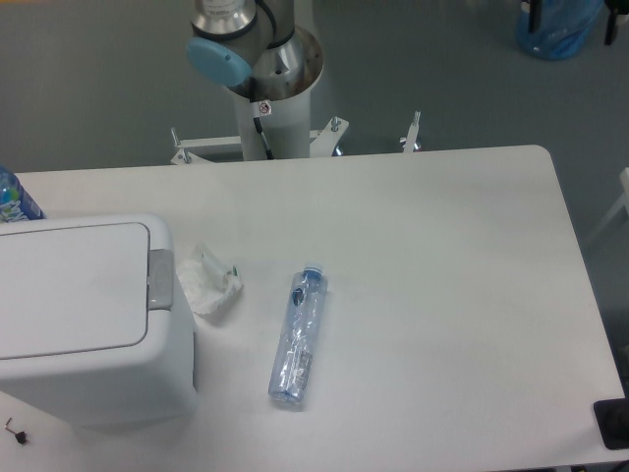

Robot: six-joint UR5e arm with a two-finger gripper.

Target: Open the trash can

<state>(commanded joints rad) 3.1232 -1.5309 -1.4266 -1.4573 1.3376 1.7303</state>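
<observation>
The trash can point(84, 320) sits at the nine o'clock side of the white table point(442, 295), running off the left edge of the shot, a big boxy white bin with rounded corners. Its flat lid point(69, 290) is down, flush with the rim, and the small grey push tab point(160, 279) shows on the lid's three o'clock edge, facing the middle of the table.

Right off that tab, at three o'clock from the bin and just beside its wall, lies a crumpled white wrapper point(208, 282) with a speck of green on it. It looks to touch or nearly touch the can; hard to call from here. Further out toward three o'clock, near the wrapper but apart from it, a clear plastic bottle point(299, 336) lies on its side, blue cap toward twelve o'clock, base toward six.

At eleven o'clock from the bin, a second bottle with a blue label point(14, 200) peeks in at the left edge, mostly cut off. At seven o'clock, by the can's front corner, a tiny dark bit point(14, 430) rests on the table.

Up at twelve o'clock, beyond the table's far edge, the arm's base and pedestal point(263, 74) stand with a blue joint cap point(218, 61) showing. The gripper's fingertips show at the top right edge of the shot, standing wide open.
</observation>
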